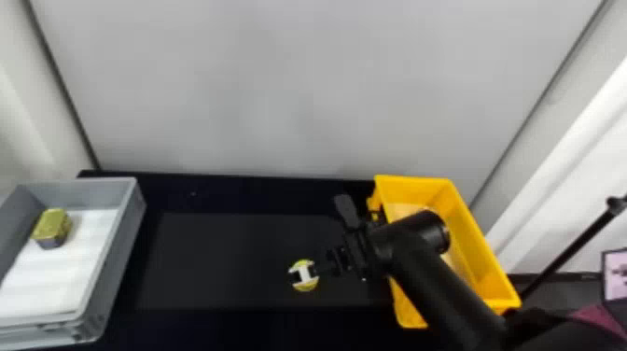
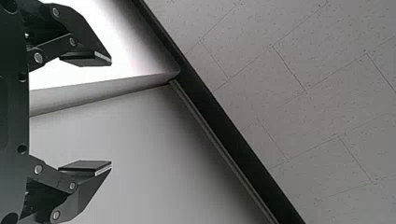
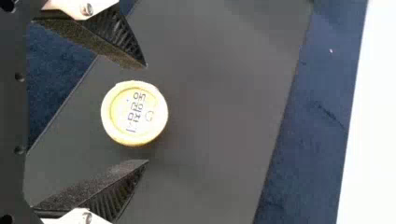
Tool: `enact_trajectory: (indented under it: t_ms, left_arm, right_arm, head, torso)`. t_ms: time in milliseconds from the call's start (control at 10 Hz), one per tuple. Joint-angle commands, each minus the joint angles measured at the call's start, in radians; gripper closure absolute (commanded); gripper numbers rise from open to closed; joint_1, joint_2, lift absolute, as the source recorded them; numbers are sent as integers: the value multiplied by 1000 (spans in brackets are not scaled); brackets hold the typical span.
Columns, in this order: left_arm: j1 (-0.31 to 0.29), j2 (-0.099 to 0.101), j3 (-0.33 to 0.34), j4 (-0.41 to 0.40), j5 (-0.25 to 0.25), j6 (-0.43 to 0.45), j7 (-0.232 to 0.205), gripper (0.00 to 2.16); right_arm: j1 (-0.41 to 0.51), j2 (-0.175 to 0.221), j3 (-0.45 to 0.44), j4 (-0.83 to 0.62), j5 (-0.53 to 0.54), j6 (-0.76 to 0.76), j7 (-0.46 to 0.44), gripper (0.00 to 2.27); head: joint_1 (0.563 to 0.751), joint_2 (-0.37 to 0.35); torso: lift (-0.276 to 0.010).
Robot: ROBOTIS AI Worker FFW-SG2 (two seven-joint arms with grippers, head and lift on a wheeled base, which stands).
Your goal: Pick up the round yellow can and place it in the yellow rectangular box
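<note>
Where your yellow can (image 3: 134,113) sits: dark mat (image 1: 219,261), seemingly untouched.
Right tool (image 1: 328,234): spread wide, empty.
Left tool (image 2: 111,112): wide open, empty.

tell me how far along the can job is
Done: the right gripper looks lined up with the round yellow can, open fingers either side. In hand: the grasp, though gaps show and the can isn't held yet. Left: closing, lifting the can off the dark mat and placing it in the yellow box.

A grey bin (image 1: 115,266) with white lining (image 1: 60,280) holds a gold block (image 1: 52,226), left of a dark mat (image 1: 224,261).
</note>
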Motion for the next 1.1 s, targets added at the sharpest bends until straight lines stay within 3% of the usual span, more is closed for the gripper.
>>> enact_trajectory:
  t_ms: [0,500,700,800,1000]
  left_arm:
    - [0,-2,-4,3,3,-3,0,450]
    - [-2,-4,-8,6,8,-5,0,450]
    - [0,-4,-7,6,8,-5,0,450]
    - [3,-4,-4,6,10,-5,0,450]
    - [15,-4,7,-1,13,-3,-1,450]
  right_arm:
    - [5,0,26,14,38,-24,12,44]
    - [22,13,3,41,40,-83,16,73]
    - [31,22,-24,40,40,-106,21,252]
    - [36,19,-29,32,40,-106,36,521]
    - [108,-6,-79,-149,58,-6,81,702]
  head:
    - [694,-169]
    - [694,-169]
    - [694,-169]
    - [694,-169]
    - [694,-169]
  torso:
    - [0]
    - [0]
    - [0]
    - [0]
    - [0]
